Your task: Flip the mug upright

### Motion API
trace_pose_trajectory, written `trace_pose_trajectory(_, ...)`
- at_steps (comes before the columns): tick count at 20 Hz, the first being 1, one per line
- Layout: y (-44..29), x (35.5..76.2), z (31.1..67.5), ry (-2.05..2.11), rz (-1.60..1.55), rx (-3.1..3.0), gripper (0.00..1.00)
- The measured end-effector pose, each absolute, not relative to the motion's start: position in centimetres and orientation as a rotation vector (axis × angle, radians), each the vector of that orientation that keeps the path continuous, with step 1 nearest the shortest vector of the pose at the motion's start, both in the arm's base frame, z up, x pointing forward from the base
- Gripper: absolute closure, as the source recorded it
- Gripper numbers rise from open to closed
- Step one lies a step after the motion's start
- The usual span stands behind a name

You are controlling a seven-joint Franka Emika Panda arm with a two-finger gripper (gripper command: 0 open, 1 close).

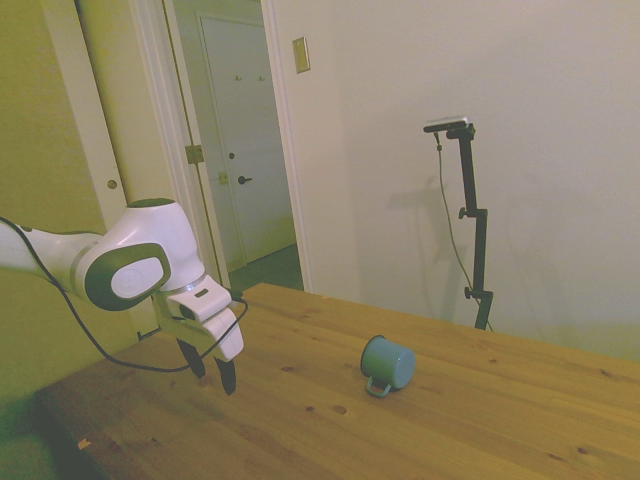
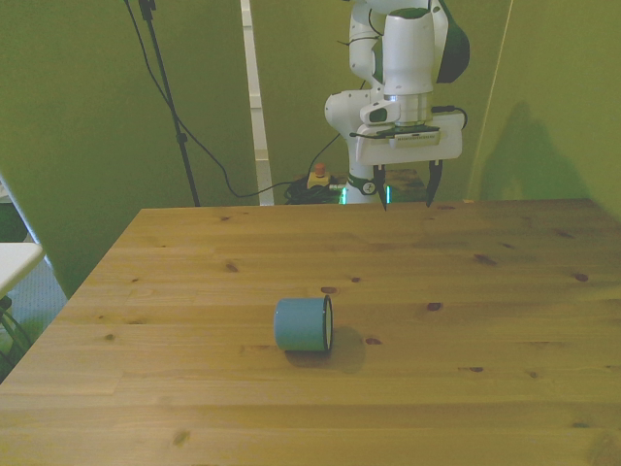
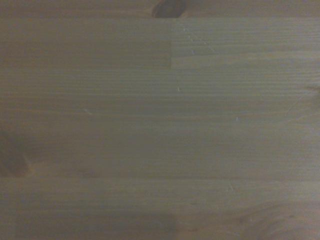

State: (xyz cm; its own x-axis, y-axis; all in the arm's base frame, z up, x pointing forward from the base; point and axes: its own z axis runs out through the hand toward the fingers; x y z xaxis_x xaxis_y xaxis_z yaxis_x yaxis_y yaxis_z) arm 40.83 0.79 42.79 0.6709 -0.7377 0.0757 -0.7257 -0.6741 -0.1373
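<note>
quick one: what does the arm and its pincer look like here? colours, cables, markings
White glossy arm with rounded joints; one joint has a dark grey oval cap. A black cable loops along it to the white wrist block. The pincer has two thin dark fingers. Green lights glow near the base in the front view. No readable markings.

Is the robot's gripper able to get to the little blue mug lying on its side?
Probably yes. The open gripper hangs above the wooden table, well apart from the small teal-blue mug, and nothing stands on the bare wood between them.
</note>
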Motion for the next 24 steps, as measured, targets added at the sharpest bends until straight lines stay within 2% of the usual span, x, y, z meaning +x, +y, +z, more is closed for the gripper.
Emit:
trace_pose_trajectory(4, 0.0, 41.4, 43.3, 1.205, -0.246, -2.821, 0.0)
trace_pose_trajectory(6, -1.9, 43.2, 44.2, 1.239, -0.307, -2.802, 0.0)
trace_pose_trajectory(14, -8.3, 53.2, 46.4, 1.376, -0.443, -2.719, 0.0)
trace_pose_trajectory(15, -9.6, 56.3, 46.3, 1.404, -0.45, -2.702, 0.0)
trace_pose_trajectory(19, -9.8, 57.3, 46.4, 1.401, -0.49, -2.72, 0.0)
trace_pose_trajectory(24, -10.2, 60.6, 45.0, 1.456, -0.641, -2.786, 0.0)
